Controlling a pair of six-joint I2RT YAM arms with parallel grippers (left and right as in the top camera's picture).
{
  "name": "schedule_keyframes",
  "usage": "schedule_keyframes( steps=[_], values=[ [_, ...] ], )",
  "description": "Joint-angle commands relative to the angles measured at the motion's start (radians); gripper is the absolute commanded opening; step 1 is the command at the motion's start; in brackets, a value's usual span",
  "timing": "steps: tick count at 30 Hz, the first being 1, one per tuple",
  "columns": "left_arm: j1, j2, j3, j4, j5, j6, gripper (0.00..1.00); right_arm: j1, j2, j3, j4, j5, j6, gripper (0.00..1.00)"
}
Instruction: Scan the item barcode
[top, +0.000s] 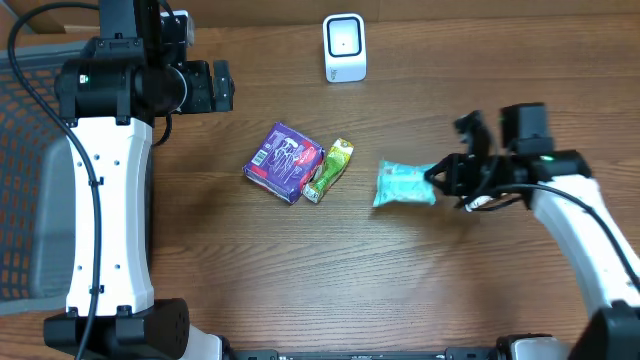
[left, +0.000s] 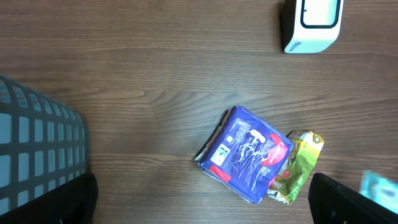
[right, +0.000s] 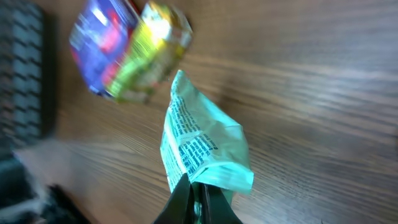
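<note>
**Teal packet pinched by its seam, scanner well away at the far edge**

Nearest to me, the right end effector (right: 194, 198) has its two dark fingers closed tight on the crimped end seam of a teal packet (right: 200, 146). The rest of the packet stands free beyond the fingertips. Dark print runs along one face, but I cannot tell whether the barcode is among it. From overhead, the packet sits right of centre over the wooden bench (top: 400, 280), and I cannot tell if it is clear of the surface.

A little further left lie a purple packet (top: 284, 161) and a green packet (top: 330, 170), touching each other, flat on the bench, near the teal one but apart from it. At the far left edge is a grey mesh basket (left: 37, 155).

Further back, the left end effector (top: 224, 86) hangs spread wide and holds nothing. Farthest of all, the white scanner (top: 344, 47) stands upright at the far edge, well apart from the teal packet.

My worry is the grip. A thin seam gives little to hold, so I judge the packet could slip out or swing on the way across. It is soft, so it may also sag and turn its code away from the scanner window. A low path could nudge the two loose packets.
</note>
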Motion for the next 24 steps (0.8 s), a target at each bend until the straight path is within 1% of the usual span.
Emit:
schedule_keyframes(
  steps=[1,3,7,9,10,12,13,15,16,20,23,24],
  values=[
    [0.003,0.002,0.006,0.001,0.008,0.023,0.99,0.086,0.094,0.018,0.039,0.126,-0.034,0.04],
    [0.003,0.002,0.006,0.001,0.008,0.023,1.0,0.105,0.14,0.018,0.07,0.13,-0.033,0.04],
    [0.003,0.002,0.006,0.001,0.008,0.023,1.0,0.097,0.206,0.018,0.096,0.13,-0.029,0.04],
    [0.003,0.002,0.006,0.001,0.008,0.023,1.0,0.081,0.223,0.018,0.094,0.132,-0.03,0.16],
    [0.003,0.002,0.006,0.001,0.008,0.023,1.0,0.071,0.226,0.018,0.09,0.138,-0.029,0.26],
    [0.003,0.002,0.006,0.001,0.008,0.023,1.0,0.058,0.228,0.018,0.082,0.163,-0.03,0.41],
    [0.003,0.002,0.006,0.001,0.008,0.023,0.99,0.051,0.228,0.018,0.078,0.175,-0.029,0.54],
    [0.003,0.002,0.006,0.001,0.008,0.023,1.0,0.042,0.229,0.018,0.068,0.19,-0.029,0.65],
    [0.003,0.002,0.006,0.001,0.008,0.023,0.99,0.039,0.232,0.017,0.064,0.189,-0.029,0.69],
    [0.003,0.002,0.006,0.001,0.008,0.023,1.0,0.04,0.266,0.015,0.051,0.189,0.003,0.71],
    [0.003,0.002,0.006,0.001,0.008,0.023,1.0,0.044,0.314,0.014,0.033,0.188,0.024,0.71],
    [0.003,0.002,0.006,0.001,0.008,0.022,0.99,0.047,0.328,0.014,0.026,0.188,0.025,0.69]
  ],
)
